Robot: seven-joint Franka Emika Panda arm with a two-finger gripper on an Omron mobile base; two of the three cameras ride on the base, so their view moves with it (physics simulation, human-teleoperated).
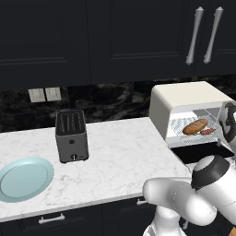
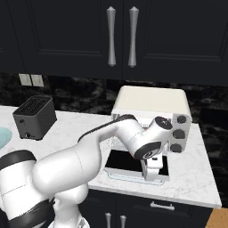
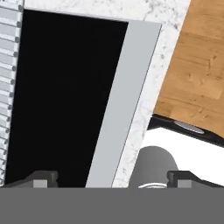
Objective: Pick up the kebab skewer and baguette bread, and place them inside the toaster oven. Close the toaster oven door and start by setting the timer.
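Toaster oven door (image 3: 65,96), a dark glass panel in a pale frame with a light bar handle along its edge, lies folded down flat right under my gripper (image 3: 111,179). I see the two small dark fingertips (image 3: 41,178) standing wide apart with nothing between them; the door's handle edge runs up between them in the hand view.

Just past the gripper, deeper in, the cream-white boxy toaster oven (image 1: 184,99) with its rounded top stands open. On its wire rack lies the short golden-brown baguette bread (image 1: 195,126), and just beside it, on the side nearer the door, the thin kebab skewer (image 1: 208,132) with reddish meat chunks. Both sit beyond and above the gripper, apart from it. Three round knobs (image 2: 179,133) run down the oven's side, close beside my wrist.

Everything rests on a white marbled counter (image 1: 120,156). Well off to the gripper's left stand a dark grey slot toaster (image 1: 71,135) and, farther still, a pale blue round plate (image 1: 24,178). Black cabinets with silver bar handles (image 2: 120,36) hang above; wooden floor (image 3: 192,70) shows past the counter's edge.
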